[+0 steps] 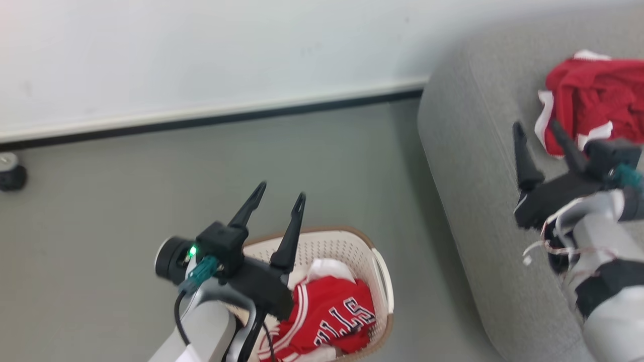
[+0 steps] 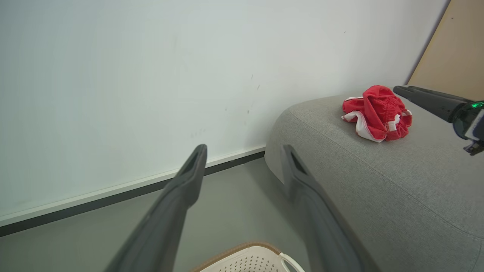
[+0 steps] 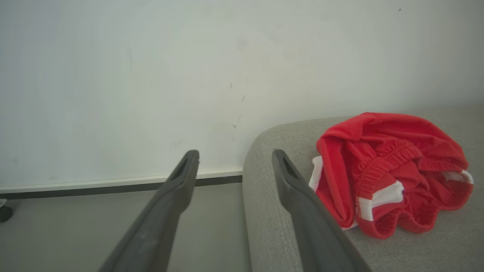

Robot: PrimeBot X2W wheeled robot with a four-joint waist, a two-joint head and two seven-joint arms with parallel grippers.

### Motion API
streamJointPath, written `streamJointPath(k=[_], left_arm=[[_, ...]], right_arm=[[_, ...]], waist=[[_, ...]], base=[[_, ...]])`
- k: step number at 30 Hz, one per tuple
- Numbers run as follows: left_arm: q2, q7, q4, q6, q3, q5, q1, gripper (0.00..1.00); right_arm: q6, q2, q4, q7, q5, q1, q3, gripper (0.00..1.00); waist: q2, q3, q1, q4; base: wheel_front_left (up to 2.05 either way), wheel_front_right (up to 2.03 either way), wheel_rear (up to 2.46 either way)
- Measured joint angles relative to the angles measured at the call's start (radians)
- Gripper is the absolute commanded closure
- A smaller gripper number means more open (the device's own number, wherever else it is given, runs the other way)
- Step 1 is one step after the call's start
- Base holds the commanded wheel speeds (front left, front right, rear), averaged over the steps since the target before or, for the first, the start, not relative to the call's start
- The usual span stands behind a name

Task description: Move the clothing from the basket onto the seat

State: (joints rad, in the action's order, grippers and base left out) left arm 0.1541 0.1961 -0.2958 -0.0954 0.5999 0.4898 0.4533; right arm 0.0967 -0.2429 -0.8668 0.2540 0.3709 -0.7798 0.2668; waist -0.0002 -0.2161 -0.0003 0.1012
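The clothing (image 1: 593,100) is split: one plain red piece lies crumpled on the seat (image 1: 473,176), and the lettered jersey (image 1: 332,317) sits in the basket (image 1: 385,281). The left gripper (image 1: 280,191) hangs above the basket's rim, fingers spread and empty. The right gripper (image 1: 535,125) hovers over the seat just beside the red piece — jaws apart, holding nothing.

We see a grey floor (image 1: 151,211) carrying the cream basket (image 1: 329,249) and, near it, the grey sofa (image 1: 468,176). On the sofa lies a crumpled plain red garment (image 1: 593,95) with white trim; a lettered red garment (image 1: 332,317) fills the basket.
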Motion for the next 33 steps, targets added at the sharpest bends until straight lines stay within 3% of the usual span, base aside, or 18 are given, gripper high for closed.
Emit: streamJointPath(k=[8, 19, 33], left_arm=[[0.035, 0.022, -0.041, -0.012, -0.053, 0.012, -0.118, 0.00], [0.099, 0.043, 0.013, -0.028, -0.156, 0.018, -0.331, 0.00], [0.082, 0.053, 0.058, -0.029, -0.301, -0.029, -0.463, 0.00]], right_arm=[[-0.033, 0.044, 0.124, 0.000, -0.002, 0.188, 0.004, 0.00], [-0.101, 0.091, 0.407, 0.000, -0.005, 0.492, 0.007, 0.00], [-0.160, 0.099, 0.658, 0.000, -0.018, 0.723, 0.007, 0.00]], waist=[[0.0000, 0.117, 0.0000, -0.053], [0.0000, 0.254, 0.0000, -0.119], [0.0002, 0.278, 0.0003, -0.138]], base=[[0.00, 0.00, 0.00], [0.00, 0.00, 0.00], [0.00, 0.00, 0.00]])
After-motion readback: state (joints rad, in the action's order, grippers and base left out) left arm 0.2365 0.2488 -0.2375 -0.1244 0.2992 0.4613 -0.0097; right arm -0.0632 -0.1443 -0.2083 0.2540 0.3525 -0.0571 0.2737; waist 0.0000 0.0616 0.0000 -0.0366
